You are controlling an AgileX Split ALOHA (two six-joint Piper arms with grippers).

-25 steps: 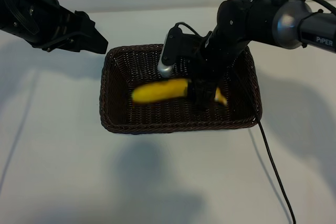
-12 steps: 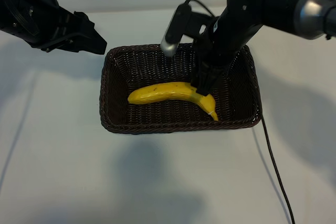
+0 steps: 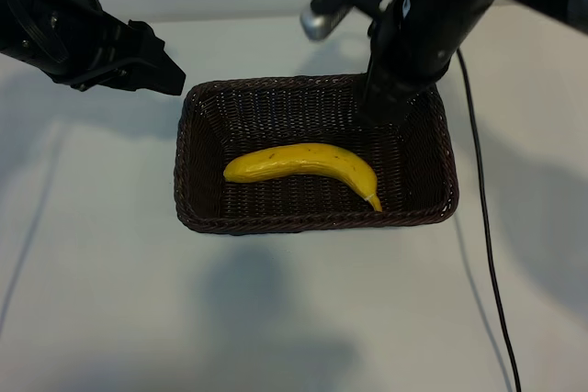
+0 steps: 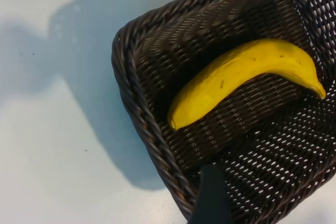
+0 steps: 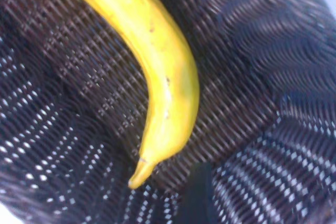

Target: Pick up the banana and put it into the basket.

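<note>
Down on the basket (image 3: 193, 135) floor lies the banana (image 3: 303, 165), long axis across, stem toward the right arm. Above its far wall hangs the right gripper (image 3: 390, 103), jaws spread, empty, nearer than the left gripper (image 3: 152, 71), parked open over the counter (image 3: 92, 273).

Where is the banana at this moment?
In the exterior view the banana lies on the floor of the basket, toward its near wall, its pale tip pointing right; neither gripper touches it.

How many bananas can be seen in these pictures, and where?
1. The single banana lies flat on the floor of the wicker basket, toward its front wall. No other banana shows, and the basket's floor is open to view.
</note>
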